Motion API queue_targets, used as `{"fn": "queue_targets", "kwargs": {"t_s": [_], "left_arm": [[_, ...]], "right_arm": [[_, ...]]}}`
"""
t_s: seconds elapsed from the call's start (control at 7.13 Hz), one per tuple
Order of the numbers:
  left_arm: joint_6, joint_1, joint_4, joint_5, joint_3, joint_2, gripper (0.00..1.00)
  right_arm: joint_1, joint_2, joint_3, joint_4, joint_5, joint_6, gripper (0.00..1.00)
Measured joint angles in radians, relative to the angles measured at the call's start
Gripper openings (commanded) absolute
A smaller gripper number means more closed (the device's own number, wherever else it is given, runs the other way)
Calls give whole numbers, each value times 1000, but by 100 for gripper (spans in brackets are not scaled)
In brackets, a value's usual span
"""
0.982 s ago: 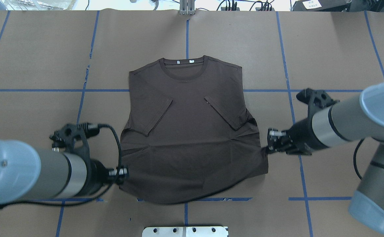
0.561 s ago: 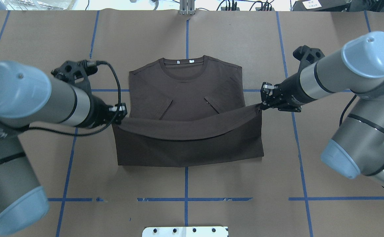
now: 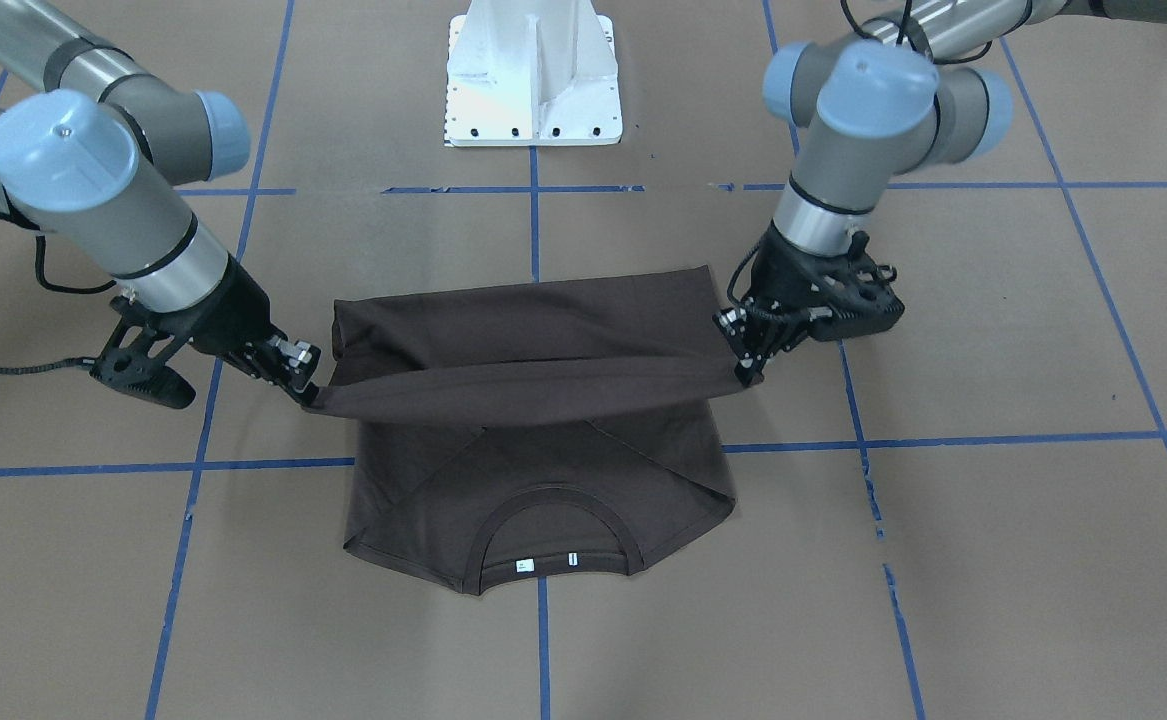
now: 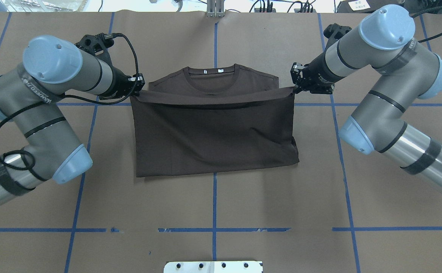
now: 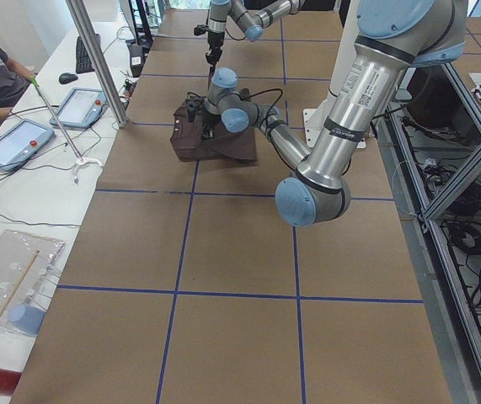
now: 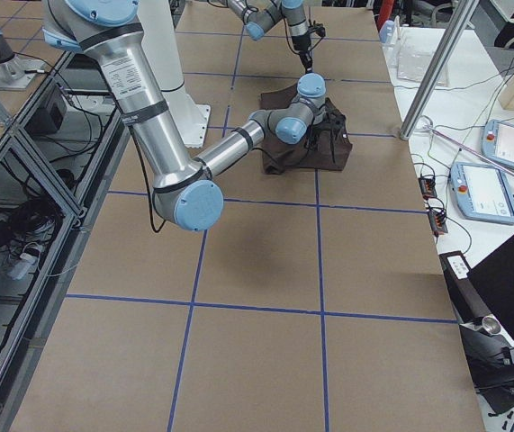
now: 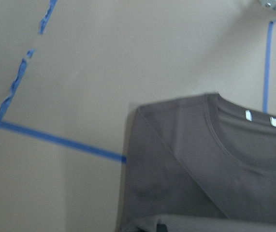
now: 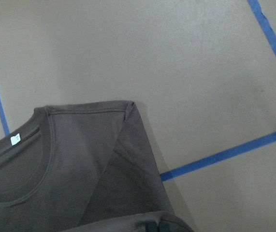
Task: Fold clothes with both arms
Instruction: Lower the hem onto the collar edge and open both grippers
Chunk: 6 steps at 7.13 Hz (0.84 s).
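The T-shirt (image 4: pixel 213 132) lies in the middle of the table (image 4: pixel 281 197), with its collar (image 4: pixel 211 77) toward the top of the overhead view. Its lower half is doubled up over the chest. The hem (image 4: pixel 213 101) hangs as a raised band across the upper middle of that view, just short of the collar. The left arm (image 4: pixel 73 74) reaches in from the lower left and the right arm (image 4: pixel 353 51) from the lower right. The jaws of each arm are pinching one corner of the hem, so the cloth is stretched between them.

The step in hand looks like laying the hem down near the shoulders to finish the bottom-to-top fold. To do it well, both corners should travel level. In the overhead view the right-hand corner sits a little nearer the top of the frame than the left-hand one, so evening them out would keep the fold square.

In the front-facing view the hem dips slightly at its centre. A touch more outward tension would flatten it, but too much could drag the lower layer.

Both arms should lower together just below the collar, leaving the white tags (image 7: pixel 248 115) uncovered. The jaws should spread only once the cloth rests on the shirt. The small bulge at the shirt's right edge (image 4: pixel 294 146) may need smoothing afterward.
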Motion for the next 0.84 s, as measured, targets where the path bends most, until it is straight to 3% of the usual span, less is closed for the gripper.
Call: {"fn": "queue_targets", "kwargs": {"t_s": [0.84], "left_arm": [[31,-35,-123,19,234,-92,0]], "right_arm": [[26,196,-354,124,-43,-3,0]]}}
